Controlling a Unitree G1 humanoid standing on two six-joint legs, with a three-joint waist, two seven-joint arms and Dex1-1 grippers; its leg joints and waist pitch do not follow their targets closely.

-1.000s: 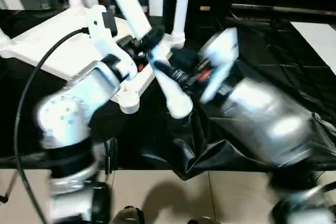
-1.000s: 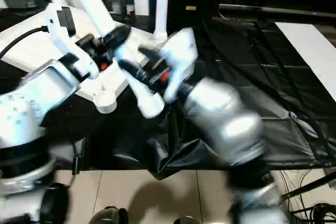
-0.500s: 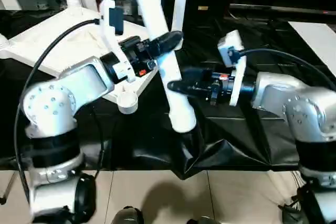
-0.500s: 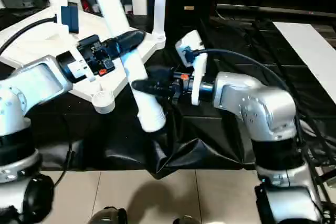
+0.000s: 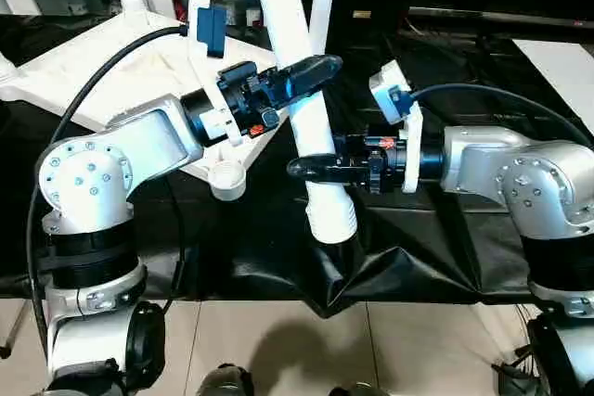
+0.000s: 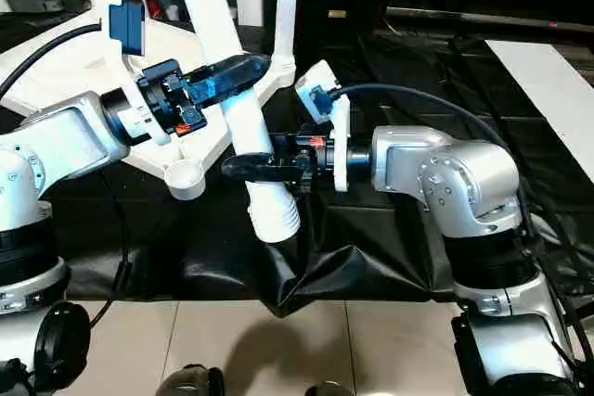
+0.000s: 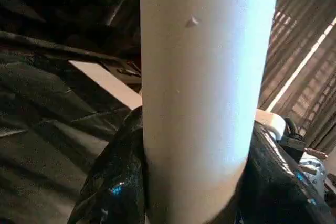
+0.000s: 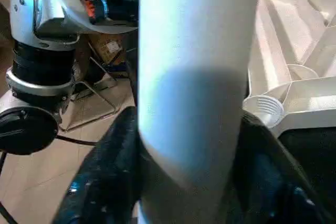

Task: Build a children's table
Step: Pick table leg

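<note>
Head views: left gripper clamps loose white leg; right gripper grips same leg just below, flared end under it over black sheet. Upside-down tabletop behind left gripper, two legs standing in its sockets, near corner socket empty.
Left wrist: fingers tight on leg.
Right wrist: fingers hug leg, socket beside.

I am finding no readable text, label, brand, number or sign on anything here; any markings present are too small or too blurred for me to make out.
</note>
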